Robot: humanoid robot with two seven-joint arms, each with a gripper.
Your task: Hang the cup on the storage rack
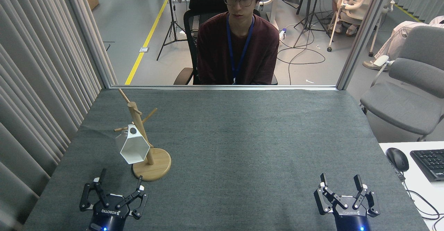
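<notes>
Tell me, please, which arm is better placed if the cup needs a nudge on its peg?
Left, probably. The left gripper is open just in front of the storage rack where the cup hangs; the right gripper is across the table.

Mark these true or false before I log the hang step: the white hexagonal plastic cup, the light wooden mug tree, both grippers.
1. The white hexagonal plastic cup hangs on the light wooden mug tree. True.
2. The left gripper holds the cup. False: it is open, empty and apart from it.
3. The right gripper is open and empty. True.
4. The mug tree lies on its side. False: it stands upright on its round base.
</notes>
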